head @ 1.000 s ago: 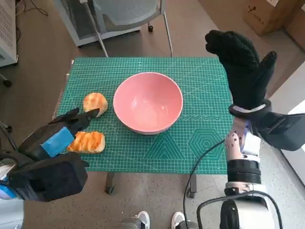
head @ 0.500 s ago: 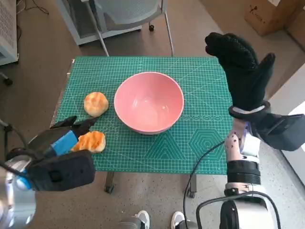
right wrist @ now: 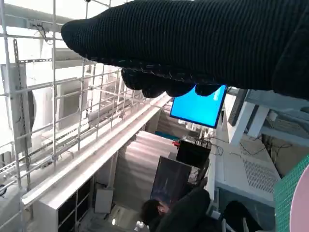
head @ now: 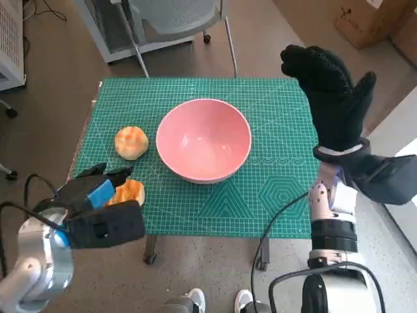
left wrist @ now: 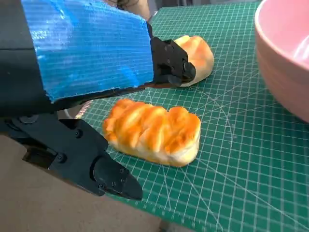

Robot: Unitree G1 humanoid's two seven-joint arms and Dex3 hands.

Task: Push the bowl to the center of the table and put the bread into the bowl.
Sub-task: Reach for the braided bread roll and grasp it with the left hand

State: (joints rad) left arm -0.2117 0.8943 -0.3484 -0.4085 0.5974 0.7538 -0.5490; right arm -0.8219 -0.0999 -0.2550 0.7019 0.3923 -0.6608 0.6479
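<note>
Your pink bowl [head: 203, 140] already sits about mid-table on the green cutting mat [head: 280, 195], so the step in hand looks like picking up bread. The left robot hand [head: 98, 192] hovers over the braided loaf [left wrist: 152, 136] near the table's front-left edge, fingers [left wrist: 169, 63] spread apart and holding nothing; the wrist view shows the loaf lying between the upper fingers and the lower thumb, not yet touched. Bring that hand down so the fingers straddle the loaf across its narrow width, then close gently, since soft bread will likely squash under a hard grip. Mind the table edge just beside the loaf: a nudge outward could tip it to the floor. The round bun [head: 131, 142] lies just beyond, behind the loaf and to the left of the bowl, apart from both; lift clear of it on the way to the bowl, and raise the loaf over the rim. The right robot hand [head: 329, 98] is held up open over the table's right side, carrying nothing. A chair [head: 176, 19] stands behind the table, out of your path.
</note>
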